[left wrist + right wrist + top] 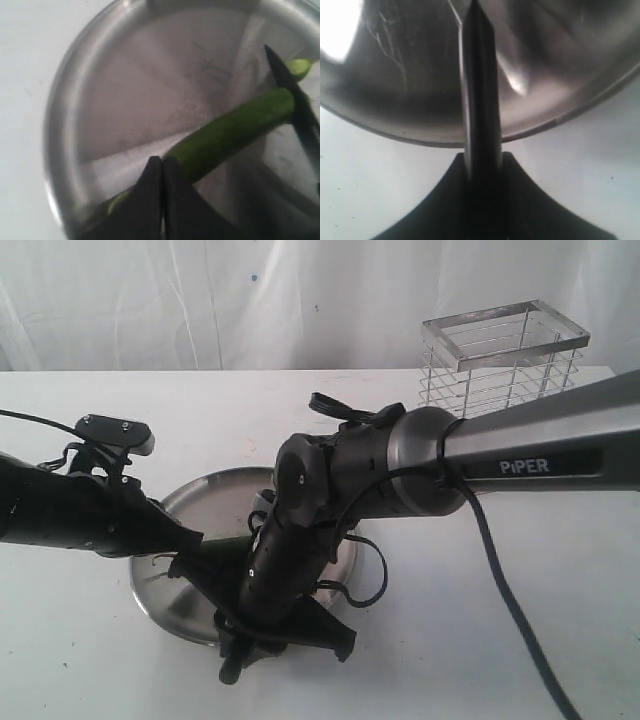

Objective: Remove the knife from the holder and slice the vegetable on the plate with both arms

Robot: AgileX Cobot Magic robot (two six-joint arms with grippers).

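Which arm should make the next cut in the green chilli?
The right arm, probably. The right gripper clamps the knife, whose blade sits across the chilli's far end over the plate. The left gripper is shut at the chilli's other end, seemingly steadying it.

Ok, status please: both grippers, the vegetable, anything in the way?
Left gripper shut, tips at the vegetable on the plate. Right gripper shut on the knife, blade across the vegetable's far end. No obstacle seen.

Glossy green vegetable point(230, 132), black knife point(300, 110), silver plate point(55, 115) (faintly scratched), white table point(20, 75)
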